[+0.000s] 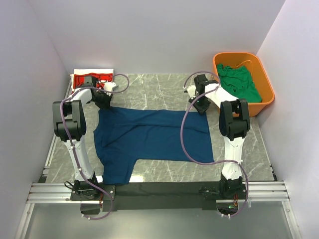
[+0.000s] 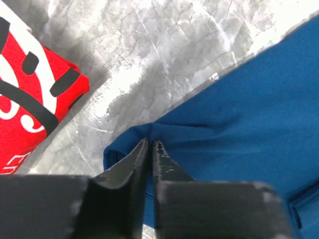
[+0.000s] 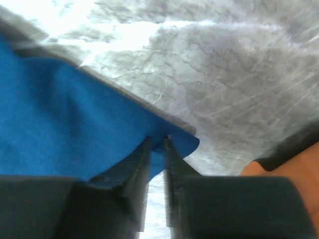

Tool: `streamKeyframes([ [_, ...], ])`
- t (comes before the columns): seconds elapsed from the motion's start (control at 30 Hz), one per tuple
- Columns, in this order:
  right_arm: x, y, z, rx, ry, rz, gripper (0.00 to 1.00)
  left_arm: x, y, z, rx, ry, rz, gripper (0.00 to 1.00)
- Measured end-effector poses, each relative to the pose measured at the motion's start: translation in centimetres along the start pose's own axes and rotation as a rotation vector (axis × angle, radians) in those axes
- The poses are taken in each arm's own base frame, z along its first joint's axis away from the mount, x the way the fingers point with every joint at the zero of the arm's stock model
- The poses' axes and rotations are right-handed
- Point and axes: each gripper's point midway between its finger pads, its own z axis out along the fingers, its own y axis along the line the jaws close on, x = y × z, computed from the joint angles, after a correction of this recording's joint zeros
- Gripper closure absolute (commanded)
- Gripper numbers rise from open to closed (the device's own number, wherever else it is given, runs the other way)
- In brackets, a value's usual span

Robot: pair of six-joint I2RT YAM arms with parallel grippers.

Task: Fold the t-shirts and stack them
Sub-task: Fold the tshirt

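The blue tee (image 1: 154, 137) lies spread on the table (image 1: 164, 89) between the two arms, and only plain blue cloth shows. One part of it runs down toward the near left. Its far edge is partly hidden under both wrists in the top view.

The left gripper (image 1: 103, 101) sits at the far left corner of the blue tee. From the left wrist, the left gripper (image 2: 150, 143) is closed to a thin slit on the cloth edge, and the blue tee (image 2: 239, 114) puckers in toward its tips. A shadow on the table (image 2: 149, 50) runs along that edge.

The right gripper (image 1: 199, 106) is at the far right corner. Seen from its own wrist, the right gripper (image 3: 157, 138) is narrow too, pinching the very corner of the blue tee (image 3: 60, 124). Cloth drapes over one finger and a sliver of table (image 3: 224, 74) shows in the gap lower down.

The red tee (image 1: 92, 78) lies folded at the far left corner, partly covered by the left arm. In the left wrist view the red tee (image 2: 30, 99) is cut off by the frame and its lettering cannot be read.

The green tee (image 1: 239, 82) is bunched in the tub (image 1: 237, 54) at the far right. Only a blurred orange bit of the tub (image 3: 299, 179) shows from the right wrist.
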Motion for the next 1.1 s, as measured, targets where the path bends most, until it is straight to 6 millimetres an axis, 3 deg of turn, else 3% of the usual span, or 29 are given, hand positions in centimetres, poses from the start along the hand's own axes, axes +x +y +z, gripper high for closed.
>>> streamKeyframes([
  [0.07, 0.3, -0.1, 0.4, 0.006, 0.018, -0.003, 0.97, 0.1, 0.2, -0.1, -0.016, 0.002, 0.004, 0.97],
  [0.1, 0.5, -0.2, 0.5, 0.013, 0.026, -0.004, 1.00, 0.3, 0.3, -0.2, -0.023, 0.003, 0.002, 0.99],
  [0.5, -0.2, -2.5, 0.8, 0.129, 0.009, 0.003, 1.00, 5.8, -0.2, -4.2, -0.055, 0.066, -0.163, 0.99],
  [0.6, -1.1, -3.3, 0.3, 0.160, -0.011, 0.013, 1.00, 6.2, -0.1, -4.5, -0.069, 0.072, -0.200, 0.99],
  [0.67, -2.3, -4.0, -0.2, 0.182, -0.040, 0.022, 1.00, 6.1, 0.1, -4.5, -0.076, 0.070, -0.226, 0.94],
  [0.7, -3.2, -4.6, -0.5, 0.198, -0.061, 0.027, 0.93, 5.9, 0.4, -4.4, -0.077, 0.069, -0.238, 0.80],
  [0.77, -4.8, -5.6, -1.1, 0.229, -0.095, 0.038, 0.87, 5.1, 1.4, -4.0, -0.088, 0.055, -0.254, 0.70],
  [0.9, -6.8, -6.5, -2.2, 0.251, -0.143, 0.061, 0.58, 3.3, 3.3, -3.4, -0.106, 0.019, -0.279, 0.52],
  [1.03, -6.2, -5.2, -2.7, 0.188, -0.130, 0.064, 0.55, 2.1, 3.5, -4.3, -0.105, -0.017, -0.272, 0.51],
  [1.1, -5.3, -3.7, -3.3, 0.126, -0.122, 0.061, 0.59, 1.6, 3.1, -5.1, -0.095, -0.029, -0.272, 0.51],
])
